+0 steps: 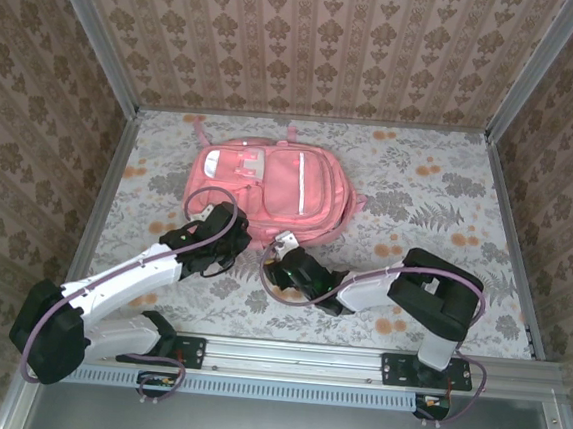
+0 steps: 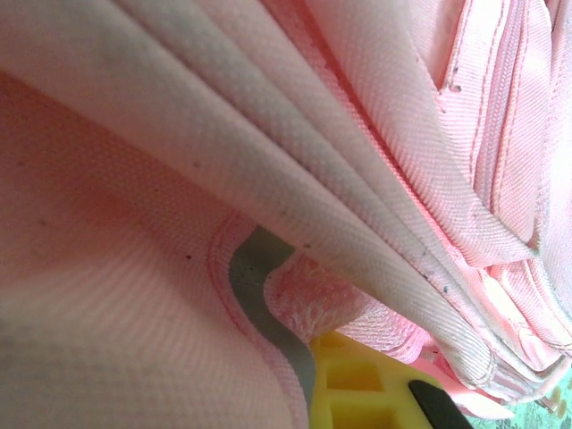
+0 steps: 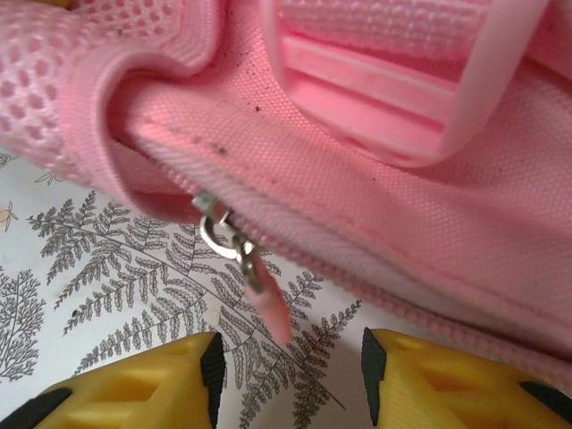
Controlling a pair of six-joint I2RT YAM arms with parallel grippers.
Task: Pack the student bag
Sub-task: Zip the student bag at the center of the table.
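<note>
The student bag (image 1: pixel 269 183) is lying flat toward the table's (image 1: pixel 449 189) far edge, left of centre. Right gripper (image 3: pixel 292 357), spread, is facing the zipper pull (image 3: pixel 259 286) at the bag's near edge, directly ahead. Left gripper (image 1: pixel 232 219), pressed together, is touching the bag's near-left fabric.

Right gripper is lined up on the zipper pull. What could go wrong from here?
The zipper pull is thin and slanted, and only its tip reaches the gap of the open right gripper; closing now may nip just the tip and slip off.
The left gripper is shut against the student bag, but a real pinch can't be confirmed; the bag may slide when tugged.
Bunched fabric beside the slider could jam it.
</note>
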